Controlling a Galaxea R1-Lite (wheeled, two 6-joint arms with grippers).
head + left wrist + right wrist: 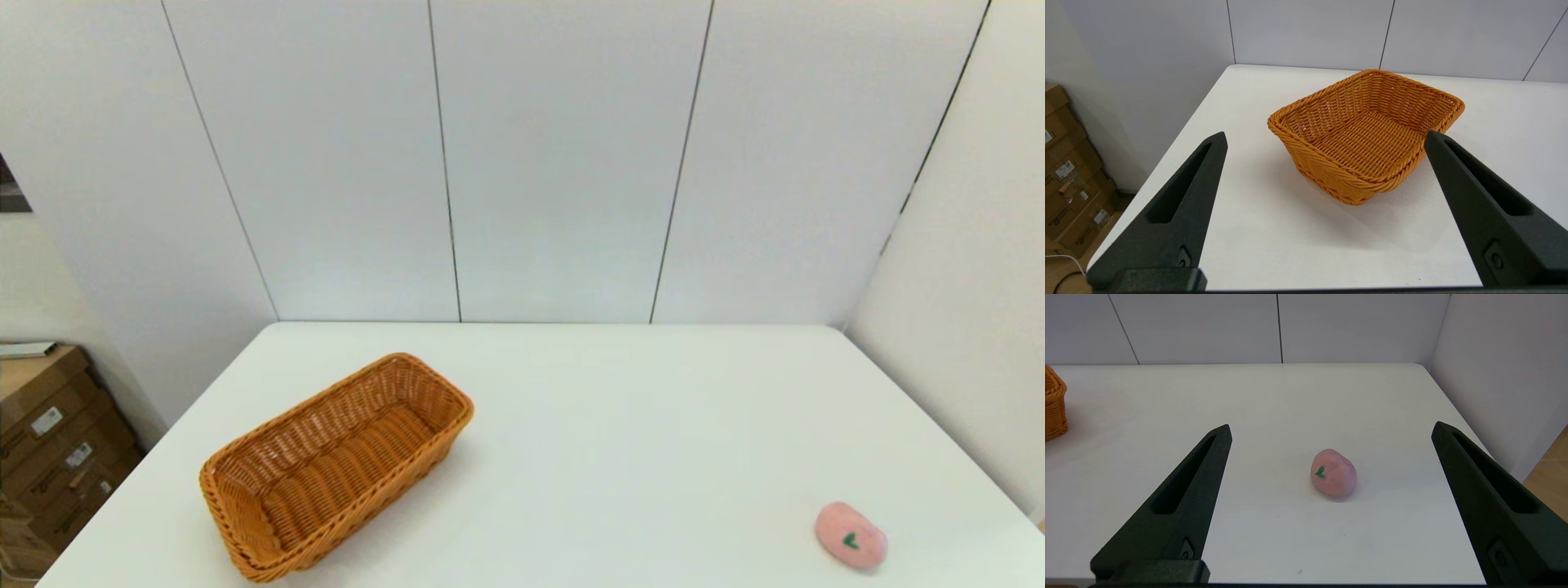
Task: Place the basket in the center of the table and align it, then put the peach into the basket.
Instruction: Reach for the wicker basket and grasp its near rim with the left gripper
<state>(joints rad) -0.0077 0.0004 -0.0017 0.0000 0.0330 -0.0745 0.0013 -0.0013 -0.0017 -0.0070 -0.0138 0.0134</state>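
Basket [336, 467] sits askew at the lower left of the head frame, off the middle of the tabletop [620, 425]; the peach [850, 536] lies well apart at the lower right. Neither step looks begun. Left gripper [1325, 139] and right gripper [1331, 430] both hang short of their objects, jaws wide apart and empty; I judge the next move calls for the left to reach the basket's braided rim, then draw it centreward and square it.

Each tool [1325, 136] has two slotted, tapering matte-black fingers [1180, 498].

No readable text is found. White labels are seen on the cardboard boxes [49, 441] left of the table [620, 425], but their print cannot be made out.
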